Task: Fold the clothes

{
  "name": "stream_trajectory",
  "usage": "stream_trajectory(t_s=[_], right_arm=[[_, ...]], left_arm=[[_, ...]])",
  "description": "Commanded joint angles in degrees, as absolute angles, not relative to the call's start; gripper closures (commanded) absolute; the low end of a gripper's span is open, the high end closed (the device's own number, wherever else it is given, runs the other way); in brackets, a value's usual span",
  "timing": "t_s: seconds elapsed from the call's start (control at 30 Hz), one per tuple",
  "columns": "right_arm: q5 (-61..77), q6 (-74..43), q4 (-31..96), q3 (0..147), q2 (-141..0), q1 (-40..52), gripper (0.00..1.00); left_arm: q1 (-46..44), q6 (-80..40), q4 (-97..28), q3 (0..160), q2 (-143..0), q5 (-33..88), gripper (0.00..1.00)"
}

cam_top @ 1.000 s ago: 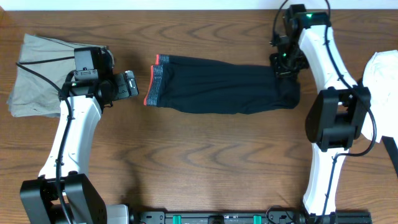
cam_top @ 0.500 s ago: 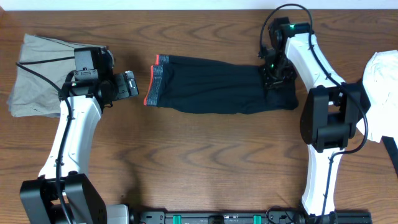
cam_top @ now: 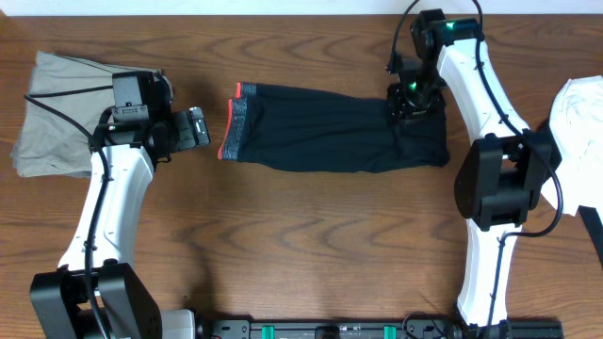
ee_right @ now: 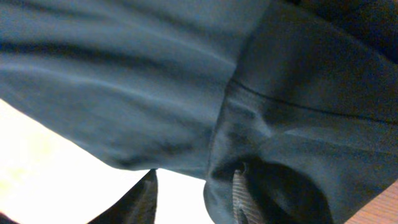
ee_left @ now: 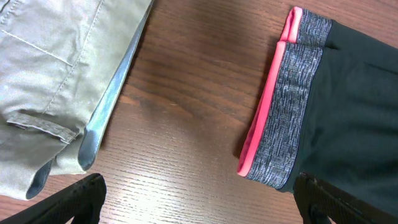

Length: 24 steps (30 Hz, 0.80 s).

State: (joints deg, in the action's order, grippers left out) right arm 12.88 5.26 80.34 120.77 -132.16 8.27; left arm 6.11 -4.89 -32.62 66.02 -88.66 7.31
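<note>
The black leggings (cam_top: 330, 132) lie flat across the back middle of the table, with the red-and-grey waistband (cam_top: 232, 126) at the left end. My right gripper (cam_top: 411, 98) is over the leg end at the right. In the right wrist view its fingers (ee_right: 193, 196) stand a little apart, with bright table showing between them. The right finger is tucked into a fold of the black fabric (ee_right: 186, 81). My left gripper (cam_top: 200, 127) is open and empty, just left of the waistband (ee_left: 283, 118), with bare table between its fingers (ee_left: 199, 199).
Khaki-beige trousers (cam_top: 57, 113) lie at the far left, and their edge also shows in the left wrist view (ee_left: 56, 74). A white garment (cam_top: 577, 132) lies at the right edge. The table is brown wood (cam_top: 311, 245).
My right gripper has moved left along the leg end of the leggings, first towards the front and then back, and the fabric there has bunched a little. The left arm has not moved.
</note>
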Motion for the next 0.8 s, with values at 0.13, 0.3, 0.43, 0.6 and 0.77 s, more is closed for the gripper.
stream_trajectory(t_s=[0.13,0.3,0.43,0.6,0.77], right_arm=[[6.52,-2.55,77.45,123.61,-131.48,7.62,0.64],[6.22,-2.79,75.40,122.78,-131.59,5.89,0.80],[6.22,-3.57,73.23,121.23,-131.61,5.54,0.97],[6.07,-5.19,69.43,117.49,-131.63,5.52,0.99],[6.02,-6.46,62.46,111.81,-131.70,5.52,0.99]], left_arm=[[6.09,-5.61,-32.69,65.84,-88.42,7.44,0.02],[6.09,-5.63,-32.64,65.84,-88.42,7.44,0.02],[6.09,-5.63,-32.64,65.84,-88.42,7.46,0.02],[6.09,-5.63,-32.67,65.84,-88.42,7.46,0.02],[6.09,-5.61,-32.49,65.84,-88.42,7.44,0.02]])
